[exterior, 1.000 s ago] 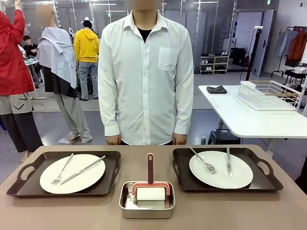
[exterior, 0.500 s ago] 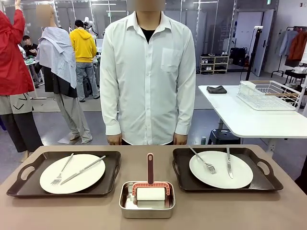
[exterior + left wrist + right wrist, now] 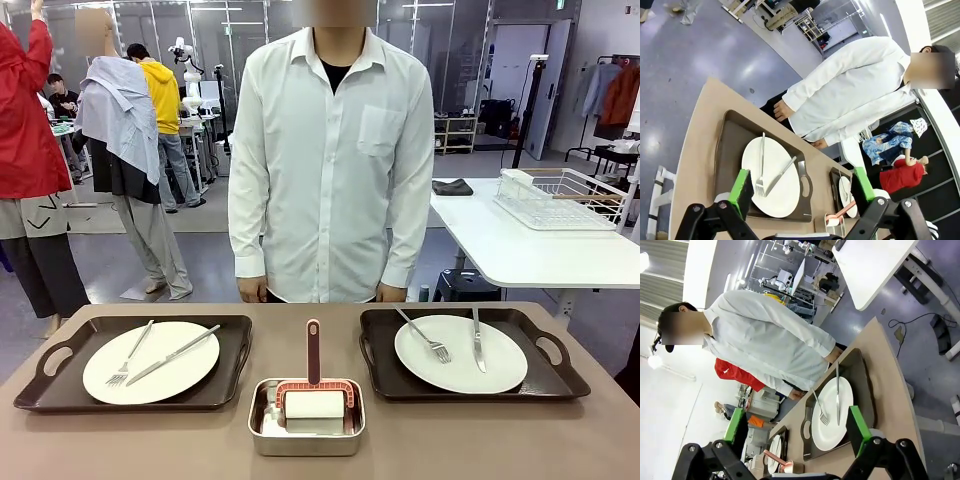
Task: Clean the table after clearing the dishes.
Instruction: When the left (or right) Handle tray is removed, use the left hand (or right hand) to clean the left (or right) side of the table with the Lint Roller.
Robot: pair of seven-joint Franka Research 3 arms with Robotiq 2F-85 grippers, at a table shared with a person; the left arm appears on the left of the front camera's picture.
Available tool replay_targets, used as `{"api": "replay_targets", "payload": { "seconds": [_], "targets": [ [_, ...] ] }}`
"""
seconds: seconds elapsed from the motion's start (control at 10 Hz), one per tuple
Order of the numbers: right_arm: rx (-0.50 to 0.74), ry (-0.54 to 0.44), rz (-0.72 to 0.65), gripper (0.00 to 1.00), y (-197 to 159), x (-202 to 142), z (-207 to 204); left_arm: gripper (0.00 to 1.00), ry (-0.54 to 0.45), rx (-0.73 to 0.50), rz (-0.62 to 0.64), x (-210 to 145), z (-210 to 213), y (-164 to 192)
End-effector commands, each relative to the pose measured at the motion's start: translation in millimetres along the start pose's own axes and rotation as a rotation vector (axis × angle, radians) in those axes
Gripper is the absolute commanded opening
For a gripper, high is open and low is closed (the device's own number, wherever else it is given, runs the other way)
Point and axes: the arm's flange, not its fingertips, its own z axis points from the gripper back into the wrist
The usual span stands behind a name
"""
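Brown table (image 3: 450, 445): pan (image 3: 306, 443) with roller (image 3: 313, 402) at centre, left plate (image 3: 150, 362) at 9 o'clock, right plate (image 3: 460, 353) at 3 o'clock (each on a dark tray (image 3: 232, 345)). Person (image 3: 330, 150) stands at 12 o'clock. Left gripper (image 3: 802, 185) and right gripper (image 3: 796, 425) gape wide, empty.

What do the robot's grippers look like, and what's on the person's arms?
The left gripper and the right gripper are black, with jointed bars and round bolts, and bright green pads at the tips. The person wears a white shirt with long sleeves.
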Motion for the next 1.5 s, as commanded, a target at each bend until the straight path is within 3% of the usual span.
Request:
{"api": "replay_targets", "payload": {
  "seconds": [0.0, 1.4],
  "targets": [
    [0.007, -0.010, -0.004, 1.00, 3.3, 1.4, 0.0, 1.00, -0.002, -0.008, -0.004, 0.1, -0.4, 2.4],
    [0.007, -0.010, -0.004, 1.00, 3.3, 1.4, 0.0, 1.00, -0.002, -0.008, -0.004, 0.1, -0.4, 2.4]
  ]
}}
